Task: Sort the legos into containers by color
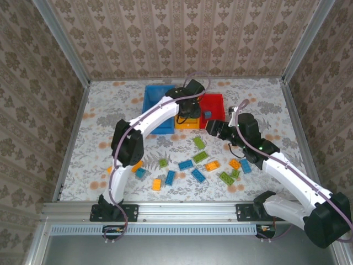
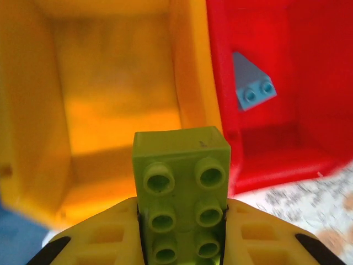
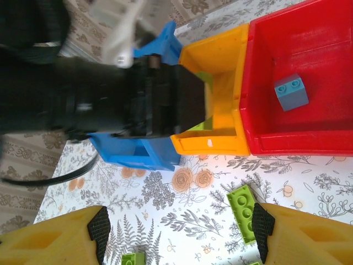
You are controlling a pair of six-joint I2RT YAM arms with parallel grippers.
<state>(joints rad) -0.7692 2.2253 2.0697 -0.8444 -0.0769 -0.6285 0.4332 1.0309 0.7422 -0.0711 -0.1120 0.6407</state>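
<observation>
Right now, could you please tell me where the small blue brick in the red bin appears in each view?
Top external: the small blue studded plastic brick sits just above centre, inside the red rectangular plastic bin.
Left wrist: the brick is upper right.
Right wrist: the brick is upper right.
Shared landmark: the orange-yellow plastic bin flanking the red bin's left.

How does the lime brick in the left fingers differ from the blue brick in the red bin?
Colour: lime brick green, blue brick light blue. State: lime brick is clamped in the left fingers over the orange-yellow bin; blue brick lies loose in the red bin. Shape: lime brick shows six studs, blue brick two and a slope. Both studded.
</observation>
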